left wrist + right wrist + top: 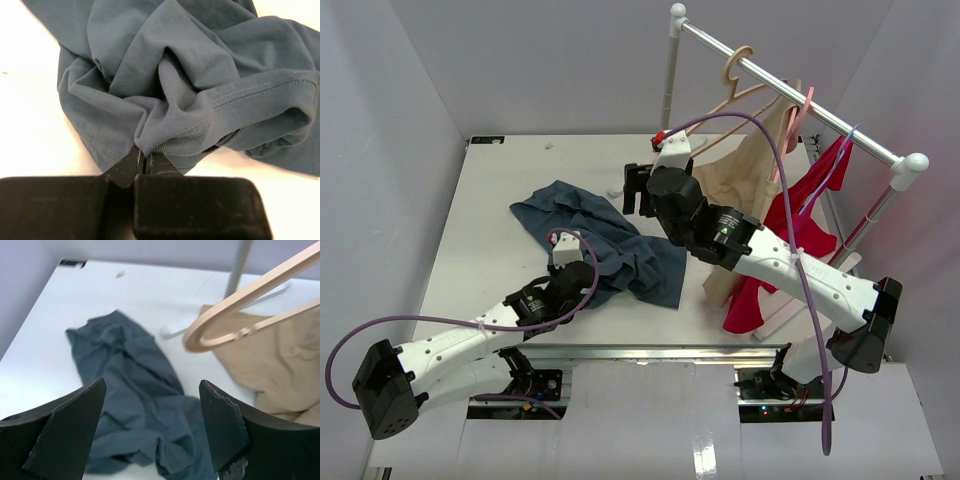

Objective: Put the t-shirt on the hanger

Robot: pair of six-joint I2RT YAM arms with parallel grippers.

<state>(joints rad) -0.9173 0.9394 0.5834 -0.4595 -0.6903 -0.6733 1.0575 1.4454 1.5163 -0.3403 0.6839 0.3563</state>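
Evidently limp, light t-shirt point(200, 75), one fold pinched by left hand point(145, 161); right hand point(152, 385) wide; stitched hem point(260, 90) likely grips best.

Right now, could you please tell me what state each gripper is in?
Left gripper: closed on a fold of the t-shirt.
Right gripper: open, holding nothing.

White arms point(450, 345), black joints point(392, 388), purple cables point(430, 320)
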